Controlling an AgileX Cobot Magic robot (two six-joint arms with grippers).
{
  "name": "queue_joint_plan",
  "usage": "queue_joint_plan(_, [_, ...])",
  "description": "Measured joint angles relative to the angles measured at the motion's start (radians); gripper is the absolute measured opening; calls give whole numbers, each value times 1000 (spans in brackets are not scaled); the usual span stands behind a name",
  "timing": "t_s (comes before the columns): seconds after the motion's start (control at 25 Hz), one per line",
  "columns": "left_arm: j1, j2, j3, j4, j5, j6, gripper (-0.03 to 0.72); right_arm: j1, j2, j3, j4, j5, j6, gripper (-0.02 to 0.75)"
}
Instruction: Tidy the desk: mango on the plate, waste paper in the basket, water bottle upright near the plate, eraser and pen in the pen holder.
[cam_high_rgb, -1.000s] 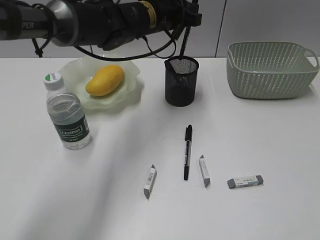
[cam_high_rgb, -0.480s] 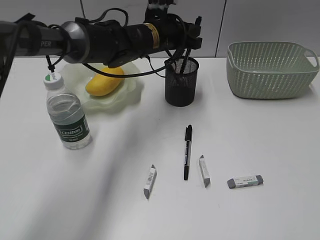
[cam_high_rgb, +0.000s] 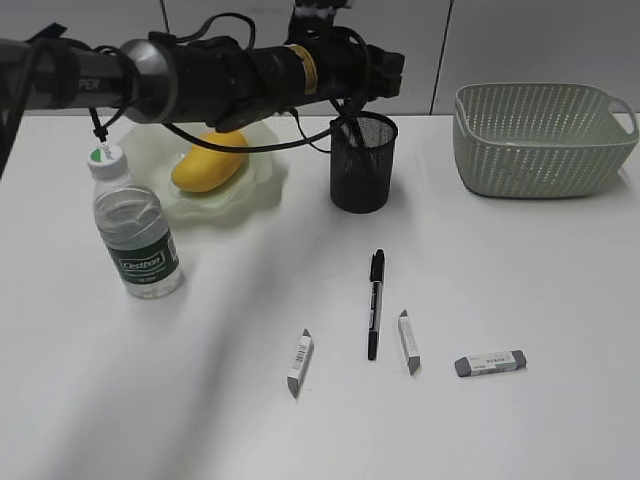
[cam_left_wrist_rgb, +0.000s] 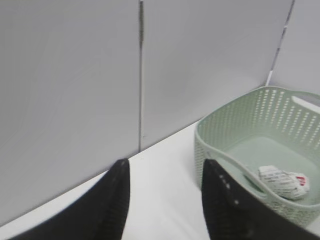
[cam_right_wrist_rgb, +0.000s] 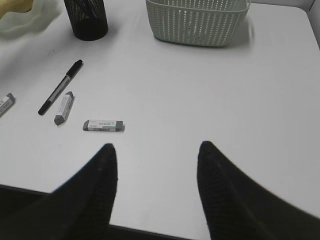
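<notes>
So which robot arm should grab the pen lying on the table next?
Probably the right. Its open gripper hovers over the desk with the pen just ahead, while the left gripper is far back, over the pen holder.

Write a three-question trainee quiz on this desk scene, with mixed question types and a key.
1. True or false: the mango lies on the plate.
2. How many erasers lie loose on the desk?
3. Where is the waste paper? A) beside the pen B) in the basket C) in the pen holder

Key: 1 true; 2 three; 3 B.
</notes>
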Motion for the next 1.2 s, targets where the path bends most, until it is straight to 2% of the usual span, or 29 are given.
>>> queue_joint_plan(0.16, [-26, -102, 1, -12, 294, -51, 358, 0, 0, 0, 0, 0, 1, 414])
queue_joint_plan(0.28, [-61, -219, 2, -28, 574, -17, 340, 0, 0, 0, 0, 0, 1, 414])
queue_joint_plan(0.4, [-85, -346, 40, -130, 744, 158, 274, 0, 0, 0, 0, 0, 1, 414])
queue_joint_plan(0.48, [-88, -444, 96, -283, 810, 330, 250, 0, 0, 0, 0, 0, 1, 414])
queue_joint_plan(0.6, [-89, -602, 238, -430, 916, 481, 242, 0, 0, 0, 0, 0, 1, 414])
queue_joint_plan(0.76, [-89, -887, 504, -514, 1037, 524, 241, 0, 0, 0, 0, 0, 1, 414])
queue_joint_plan(0.96, [-89, -1307, 839, -546, 1204, 529, 241, 0, 0, 0, 0, 0, 1, 414])
queue_joint_plan(1.2, [-89, -1767, 1062, -564, 1389, 530, 241, 0, 0, 0, 1, 0, 1, 414])
